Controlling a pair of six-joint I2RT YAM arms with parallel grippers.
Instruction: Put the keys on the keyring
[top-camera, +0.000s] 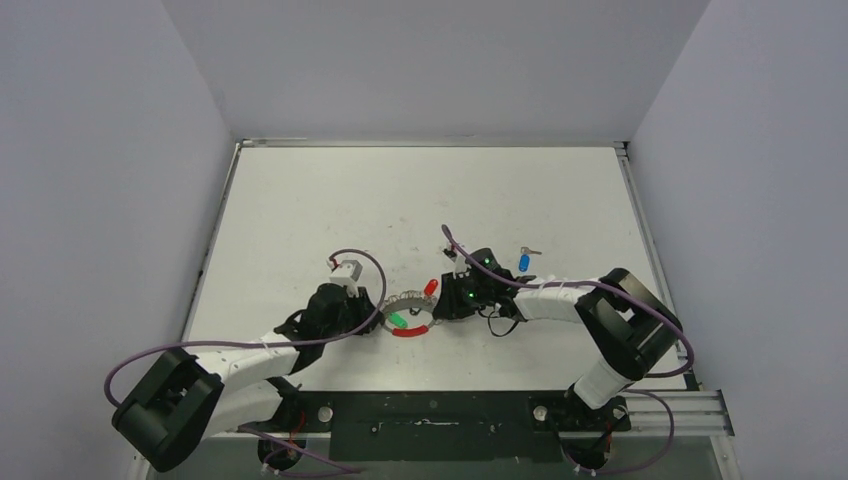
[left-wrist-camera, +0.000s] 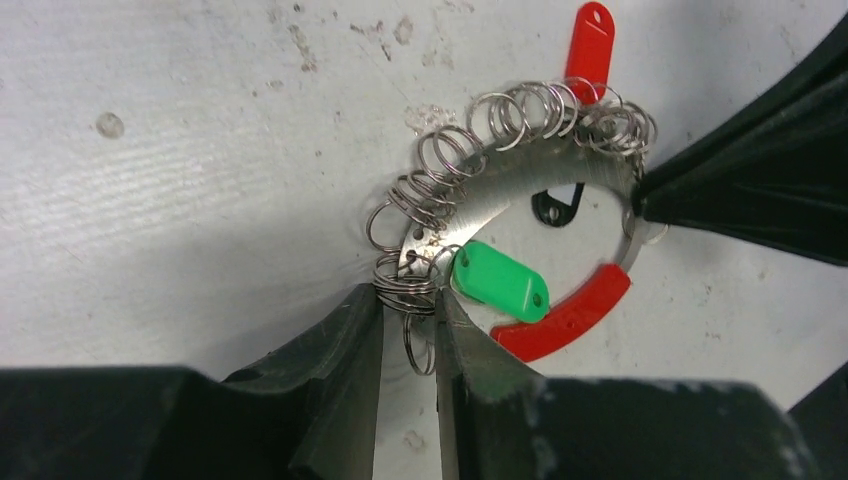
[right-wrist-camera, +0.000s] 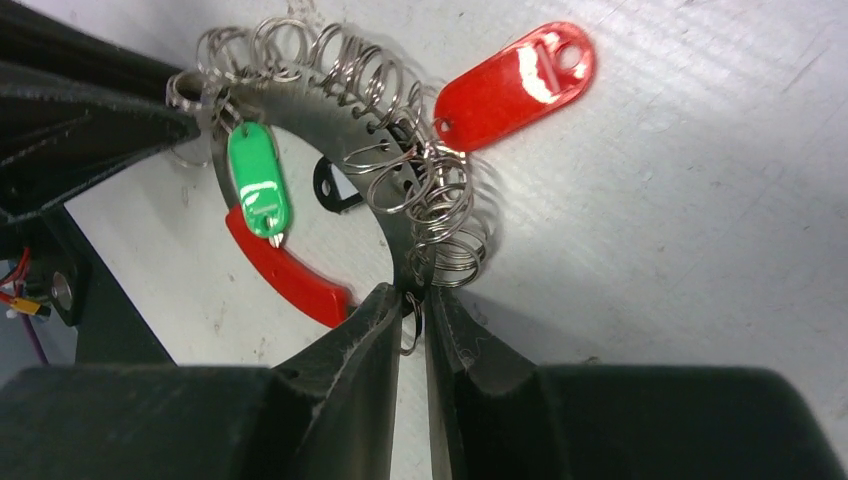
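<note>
On keyring (left-wrist-camera: 480, 205): left tool (left-wrist-camera: 410, 300); right tool (right-wrist-camera: 412, 300) (part open).

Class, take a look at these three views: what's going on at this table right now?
Both arms reach the keyring from opposite sides. The left gripper pinches one edge and the right gripper is part open at the other. The green key appears to be hooked on the ring already. The blue key lies loose on the table beyond the right gripper, not yet on the ring.
</note>
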